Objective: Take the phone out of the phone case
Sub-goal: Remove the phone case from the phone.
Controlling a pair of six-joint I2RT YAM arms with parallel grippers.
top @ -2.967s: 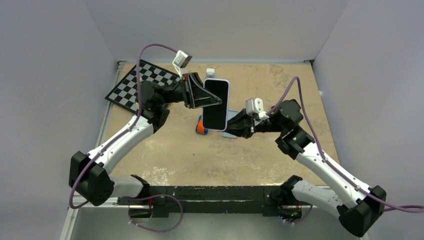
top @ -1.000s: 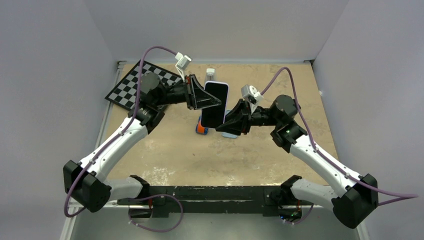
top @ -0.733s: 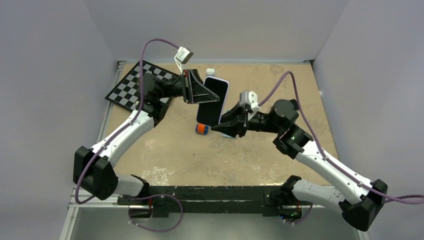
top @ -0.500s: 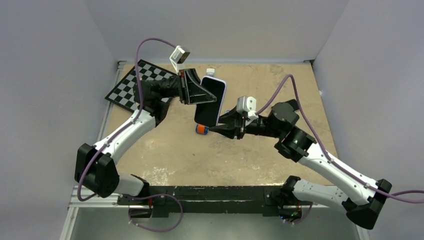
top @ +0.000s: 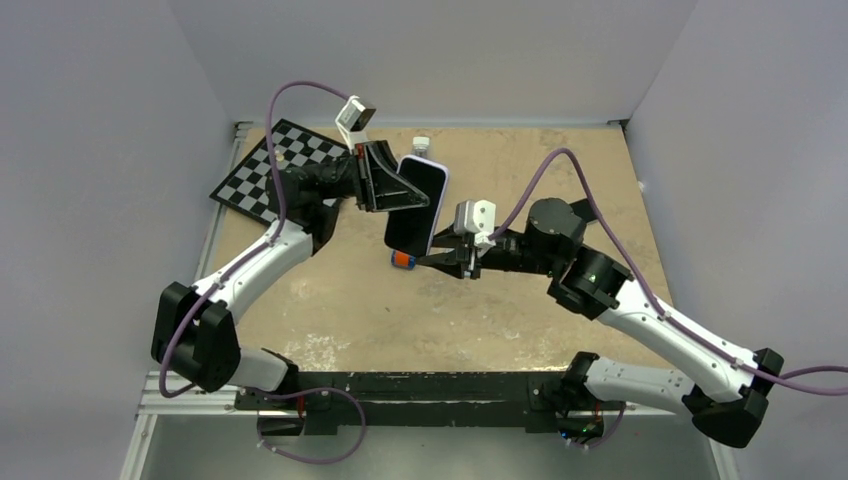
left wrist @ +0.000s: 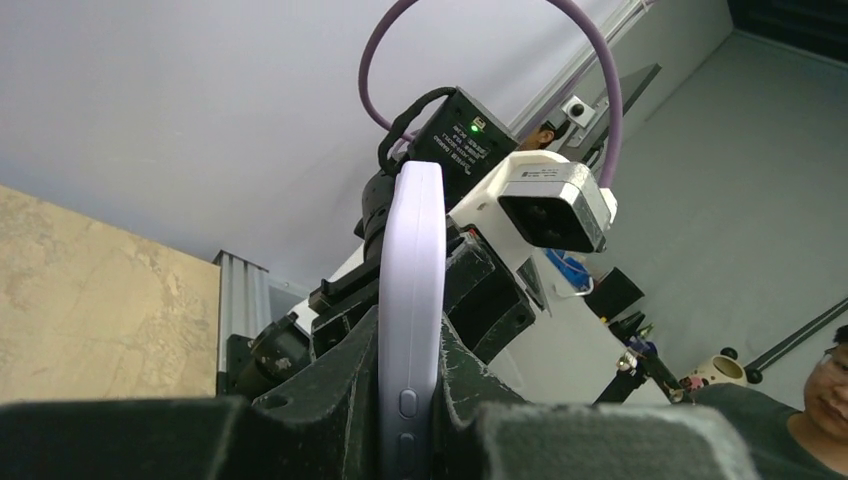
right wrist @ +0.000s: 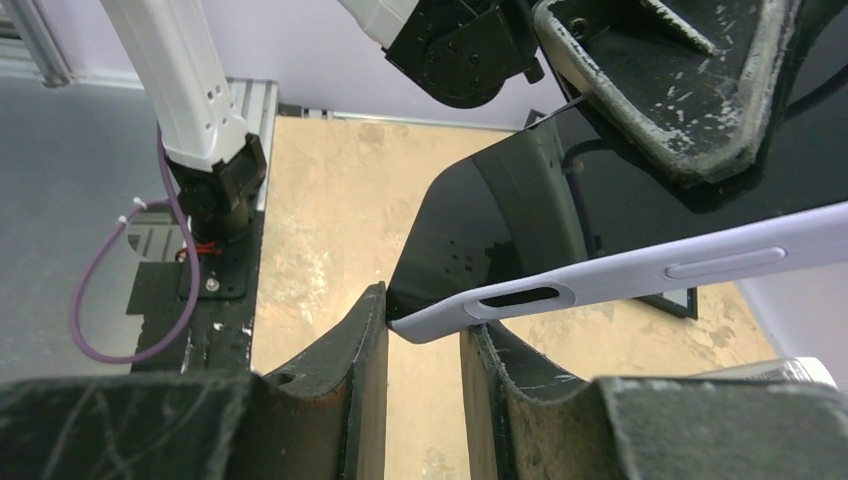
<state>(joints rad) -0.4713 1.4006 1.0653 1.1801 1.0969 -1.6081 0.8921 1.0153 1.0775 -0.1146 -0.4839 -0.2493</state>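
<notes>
Clamping the black-screened phone (top: 415,205) in its smooth, rounded lilac case (left wrist: 410,290) above the middle of the table, the left gripper (top: 420,195) has its rough black triangular fingers pressed tight on both faces. The right gripper (right wrist: 425,330) stands narrowly parted about the case's lower corner, though a true pinch cannot be told; white print on a black module (left wrist: 465,135) is too small to read. Below lies a mottled tan table (top: 520,170) between plain grey walls (top: 450,50), with a black-and-white checkerboard (top: 270,170) at its far left corner.

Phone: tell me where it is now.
In the top view the phone is held off the table near centre, clamped by the left gripper, with the right gripper at its lower corner.
</notes>
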